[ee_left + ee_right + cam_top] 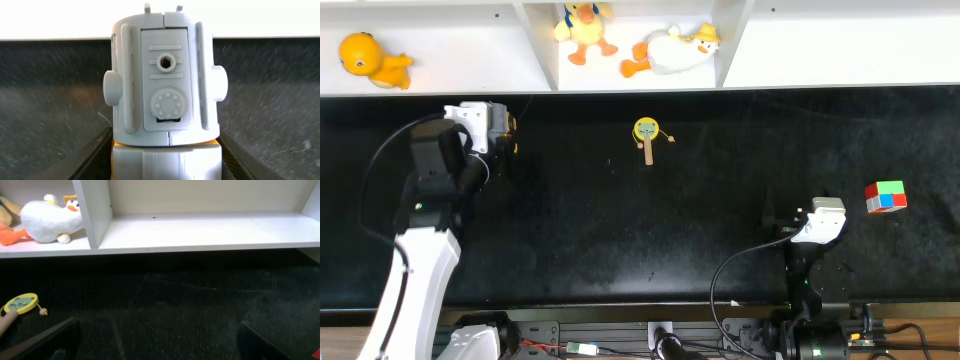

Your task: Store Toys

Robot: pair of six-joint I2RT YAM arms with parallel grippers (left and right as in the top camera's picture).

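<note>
L gripper point(165, 169) is clenched on the toy robot point(165, 82). The toy sits between the two dark fingers point(92, 157), one on each side of its lower body. In top view this grip is at the far L of the black mat point(720, 190), near the front edge of the white shelf point(820, 50). The toy's long axis runs along the fingers, head end away from the wrist & twd the shelf, faceplate turned to the wrist cam. Its body is a pale grey cylinder, hard plastic by the look, w/ raised vertical ribs, a round knob on each side, a small round hole up top, a dial ringed w/ dots & a yellow band below.

R gripper point(157, 350) is released w/ fingers wide apart & nothing between them, high over the mat at R.

Other toys:
- drum rattle point(647, 133): on the mat near centre, flat round yellow-rimmed head, stick handle pointing twd the arm bases
- colour cube point(885, 196): red, green & blue faces, on the mat R of the R gripper, apart from it
- orange duck point(370, 60): smooth & rounded, L compartment
- yellow plush duck point(585, 30): mid compartment
- white plush goose point(670, 50): lying beside the yellow duck, orange feet
</note>
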